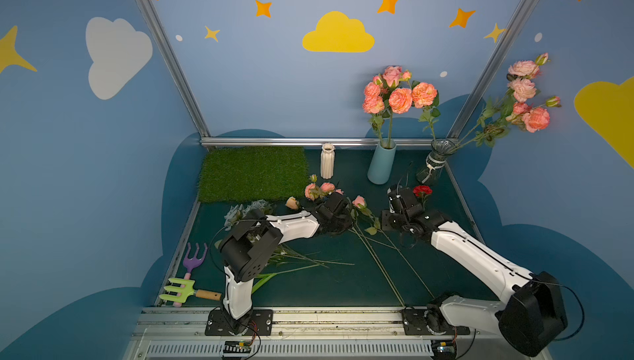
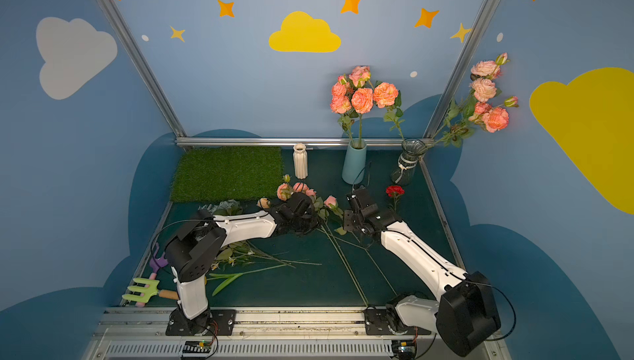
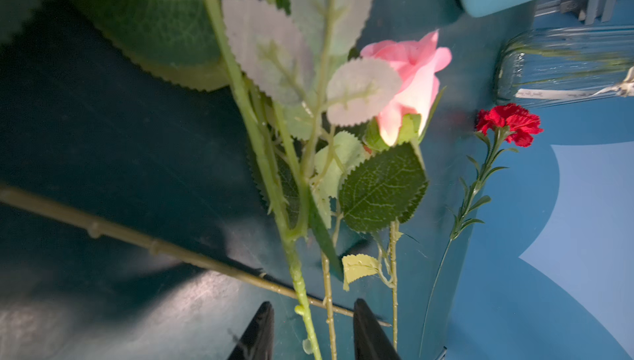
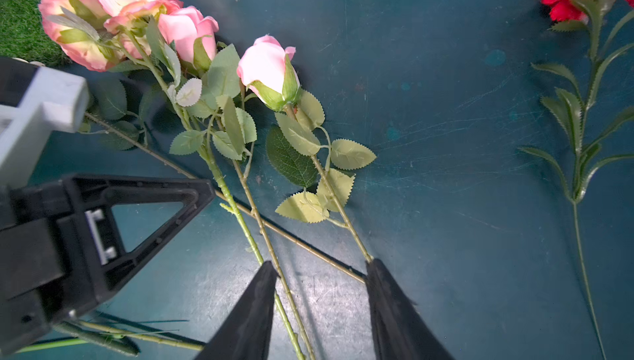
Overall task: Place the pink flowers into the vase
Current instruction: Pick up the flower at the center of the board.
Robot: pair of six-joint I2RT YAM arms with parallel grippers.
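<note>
Grasping is the step in hand: fingers of the left gripper (image 3: pixel 313 303) stand apart astride the stems of the pink flowers (image 4: pixel 187 29) lying on the counter (image 4: pixel 429 135). The right gripper (image 4: pixel 320 263) is spread, pinching nothing. Next: pinch the stems, lift, and carry them to the vase (image 1: pixel 380 166).

Three vases (image 1: pixel 327 162) (image 1: pixel 381 164) (image 1: pixel 433 162), two toy garden forks (image 1: pixel 194 255) (image 1: pixel 180 288), one grass mat (image 1: pixel 254 173), one red carnation (image 1: pixel 422 190), two arms (image 1: pixel 295 226) (image 1: pixel 480 258)
</note>
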